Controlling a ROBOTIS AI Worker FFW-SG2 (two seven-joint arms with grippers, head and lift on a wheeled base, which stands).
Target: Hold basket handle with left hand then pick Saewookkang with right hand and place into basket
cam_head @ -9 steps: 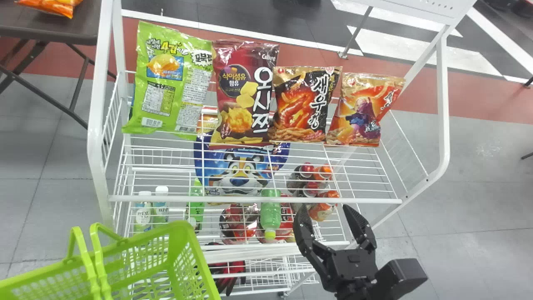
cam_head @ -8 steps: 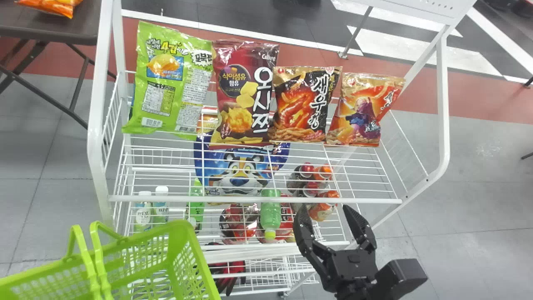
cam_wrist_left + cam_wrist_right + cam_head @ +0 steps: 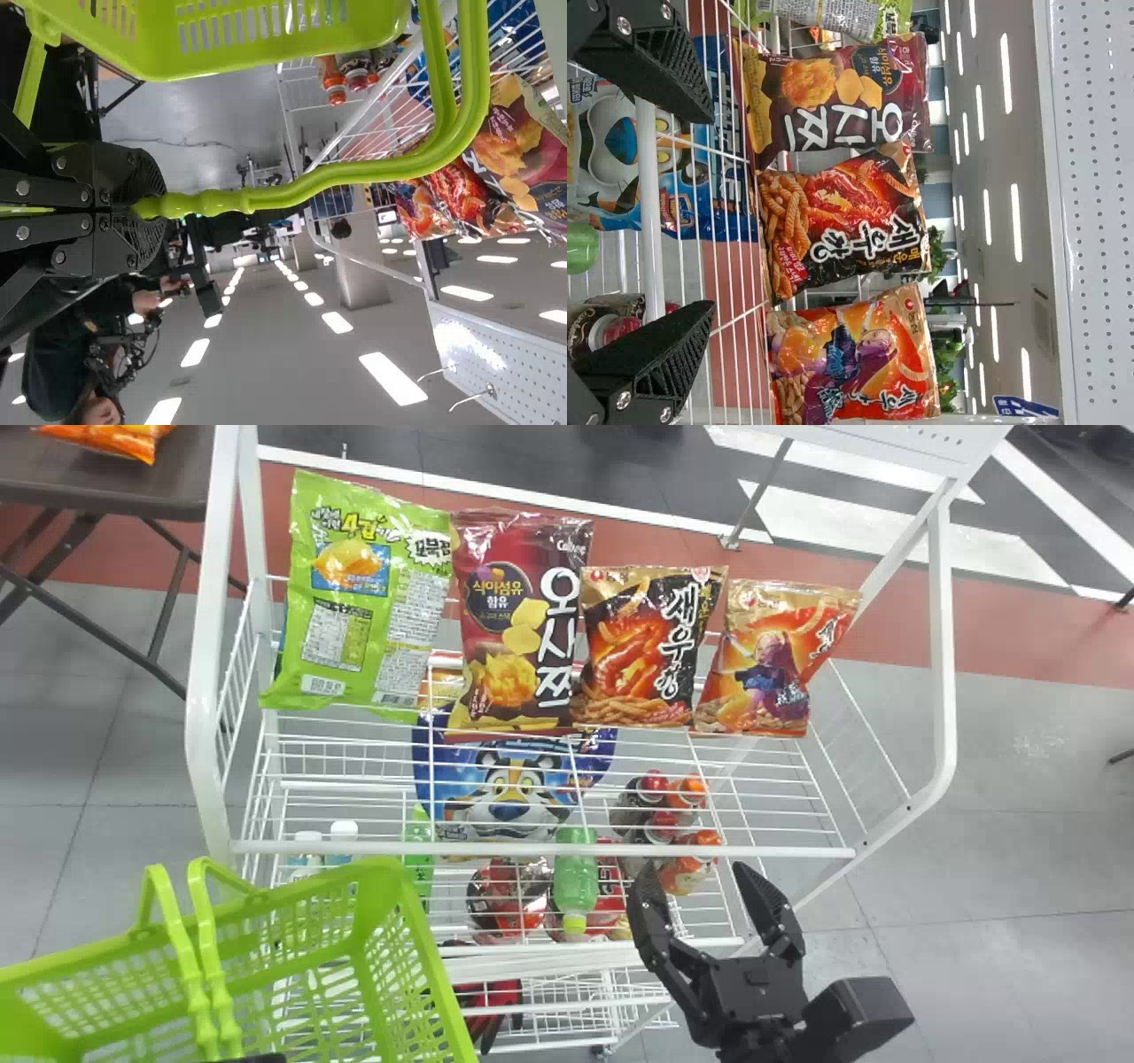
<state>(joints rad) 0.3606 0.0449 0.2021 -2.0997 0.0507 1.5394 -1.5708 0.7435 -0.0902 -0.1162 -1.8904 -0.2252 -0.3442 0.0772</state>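
Note:
In the head view my left gripper [image 3: 255, 1058] peeks in as a dark piece at the bottom edge, by the handles of the green basket [image 3: 301, 917]. The left wrist view shows my left gripper [image 3: 151, 208] shut on the basket handle [image 3: 345, 171]. My right gripper [image 3: 695, 872] stands open in front of the rack, below the snack bags, nothing between its fingers. The black-and-orange Saewookkang bag [image 3: 640, 646] stands upright on the top shelf. In the right wrist view my right gripper [image 3: 709, 212] is apart from the Saewookkang bag [image 3: 842, 221].
A maroon bag [image 3: 518, 620] is left of the Saewookkang and an orange bag [image 3: 771, 660] right of it; a green bag [image 3: 363, 593] is farther left. The white rack's front rail [image 3: 532, 850] crosses before the top shelf. Bottles [image 3: 576, 877] stand on a lower shelf.
The basket has shifted upward in the head view, covering more of the lower left bottles, and a dark piece of the left gripper has come into view. My right gripper has barely moved.

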